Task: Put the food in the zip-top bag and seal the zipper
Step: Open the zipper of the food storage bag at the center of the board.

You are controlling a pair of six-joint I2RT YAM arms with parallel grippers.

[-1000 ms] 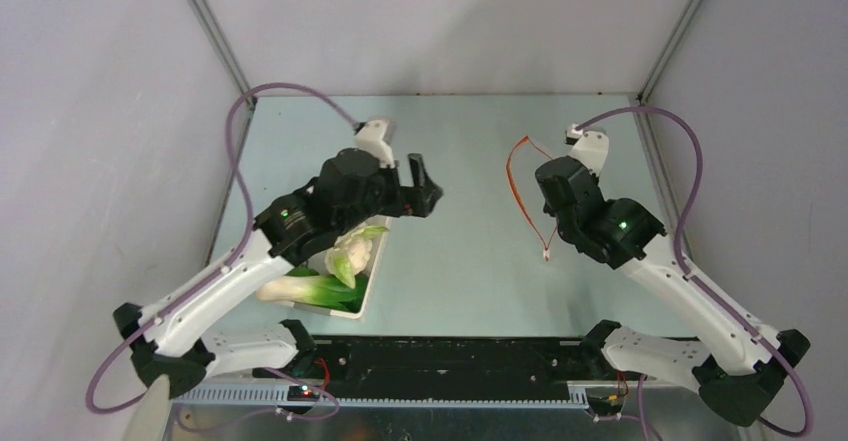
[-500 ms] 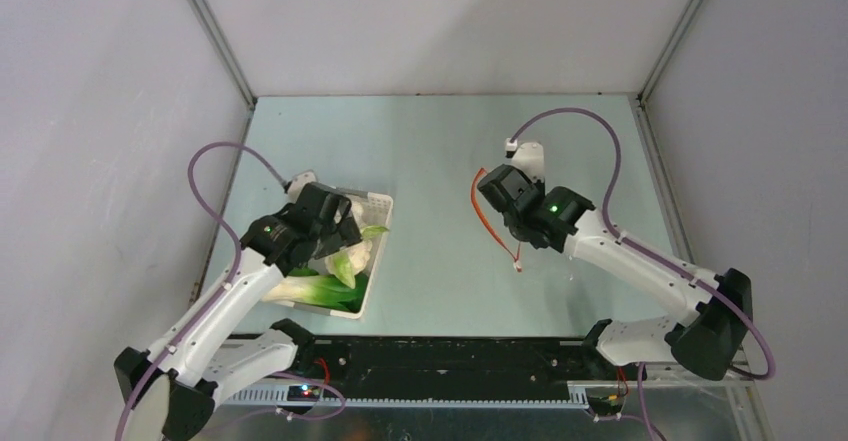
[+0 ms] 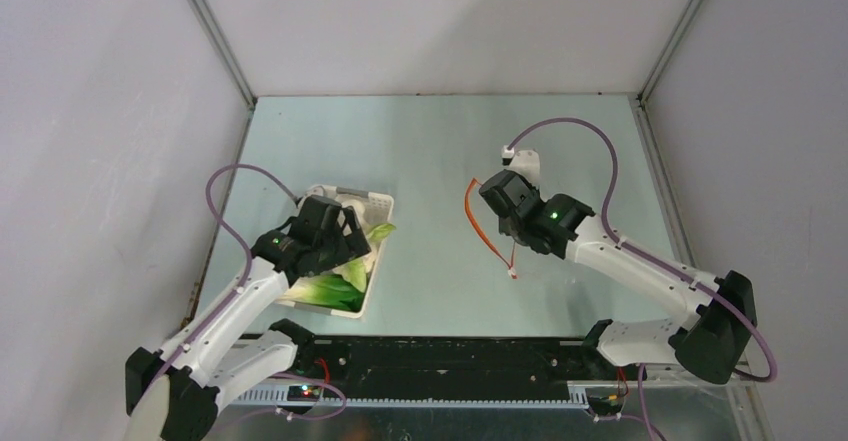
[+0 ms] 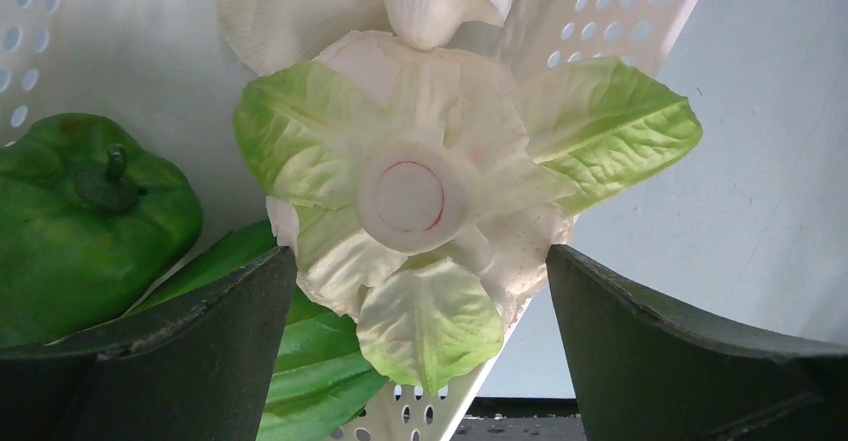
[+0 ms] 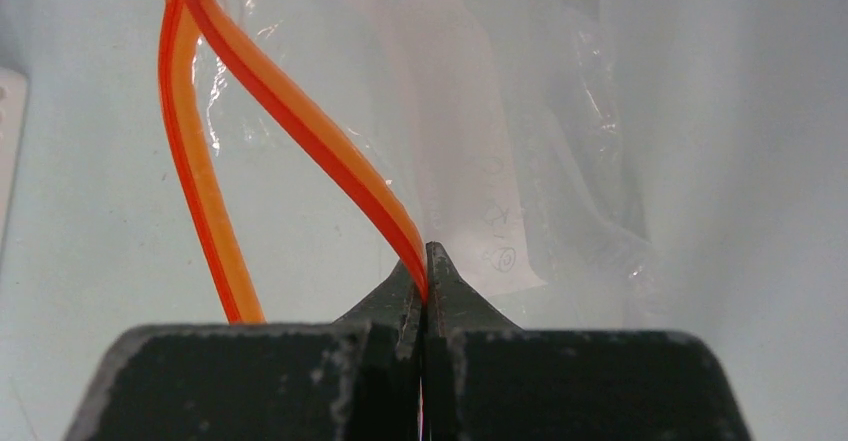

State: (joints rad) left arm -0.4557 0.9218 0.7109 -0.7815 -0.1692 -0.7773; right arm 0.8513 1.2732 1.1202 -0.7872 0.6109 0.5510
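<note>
The zip-top bag [image 5: 520,141] is clear and crinkly. Its red-orange zipper [image 5: 300,111] is parted into two strips that bow apart, right of the table's [image 3: 430,141] centre. The right gripper [image 5: 427,266] is clenched on one strip, pinched at its fingertips. Well apart, near left, a pale-leaved cauliflower lies stem-end up in a white perforated basket [image 4: 620,1], beside a green pepper [image 4: 85,221]. The left gripper [image 4: 415,271] stands spread wide, one finger on either side of the cauliflower.
</note>
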